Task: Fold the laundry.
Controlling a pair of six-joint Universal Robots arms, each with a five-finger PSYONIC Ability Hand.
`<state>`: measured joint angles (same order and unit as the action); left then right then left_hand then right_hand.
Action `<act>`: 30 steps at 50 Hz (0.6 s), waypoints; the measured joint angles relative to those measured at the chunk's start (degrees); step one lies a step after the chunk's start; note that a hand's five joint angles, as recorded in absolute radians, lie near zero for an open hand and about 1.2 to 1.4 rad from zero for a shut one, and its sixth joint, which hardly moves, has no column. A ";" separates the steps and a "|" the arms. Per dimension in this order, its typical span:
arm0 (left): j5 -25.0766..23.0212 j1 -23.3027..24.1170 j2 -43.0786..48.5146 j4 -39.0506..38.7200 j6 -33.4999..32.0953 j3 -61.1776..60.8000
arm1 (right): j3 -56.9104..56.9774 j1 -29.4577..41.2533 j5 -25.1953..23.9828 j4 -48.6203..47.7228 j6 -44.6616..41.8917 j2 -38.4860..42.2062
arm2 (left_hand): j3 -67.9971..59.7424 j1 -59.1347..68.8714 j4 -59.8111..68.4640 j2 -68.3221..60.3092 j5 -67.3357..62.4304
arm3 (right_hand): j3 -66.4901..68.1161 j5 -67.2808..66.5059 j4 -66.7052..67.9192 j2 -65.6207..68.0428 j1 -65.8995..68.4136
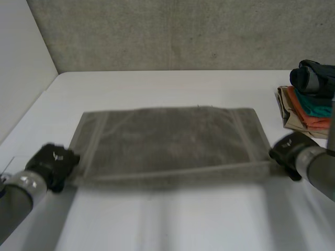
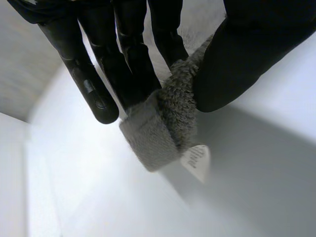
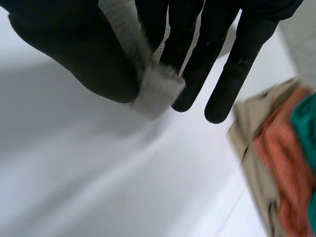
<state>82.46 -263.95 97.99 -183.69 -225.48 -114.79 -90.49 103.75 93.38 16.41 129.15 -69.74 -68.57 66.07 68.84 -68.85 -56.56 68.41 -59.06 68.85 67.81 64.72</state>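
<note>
Pinching the near left corner of the towel [image 1: 172, 138] with the left hand [image 1: 52, 163], straight fingers [image 2: 131, 64] on one face and thumb [image 2: 237, 59] on the other, with a white tag [image 2: 196, 160] poking out just past the grip

Pinching the near right corner the same way with the right hand [image 1: 288, 150], with only a small tuft of grey pile showing between thumb [image 3: 74, 54] and fingers [image 3: 192, 59]

Holding the near edge between the two grips, one hand at each end of it

Lying flat on the table [image 1: 172, 219] and spreading away from both hands toward the wall, with the long axis running from hand to hand and the short axis pointing straight ahead

Probably setting up a fold across that short axis: carrying the near edge forward and over onto the far edge, both hands travelling together and level

Sitting equally near, each hand at its own corner, so not calling for either arm to cross over

Likely needing care on the right side, with the stack [image 1: 309, 110] of folded clothes resting just beyond the right hand, near the towel's far right corner and well apart from the left hand
</note>
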 measured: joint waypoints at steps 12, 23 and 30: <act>-0.63 0.87 -5.12 4.26 -4.39 2.23 | -1.19 -0.35 0.21 -2.50 -4.40 -3.45 | 0.00 0.00 0.00 0.00 0.00 | 0.00 0.00 0.00 0.00 0.00; 1.92 7.66 15.66 -10.78 1.60 22.14 | 14.20 2.44 1.12 -15.57 0.40 14.87 | 0.00 0.00 0.01 0.00 0.00 | 0.00 0.00 0.00 0.00 0.00; 7.25 8.91 26.40 -11.35 2.09 33.77 | 21.85 2.72 2.24 -21.53 0.11 21.23 | 0.00 0.00 0.01 0.00 0.00 | 0.00 0.00 0.00 0.00 0.00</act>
<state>89.71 -255.03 124.39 -195.04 -223.39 -81.02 -68.64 106.47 95.62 -5.12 129.27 -48.51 -68.57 66.07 68.85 -68.85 -56.56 68.41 -59.06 68.85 67.81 64.72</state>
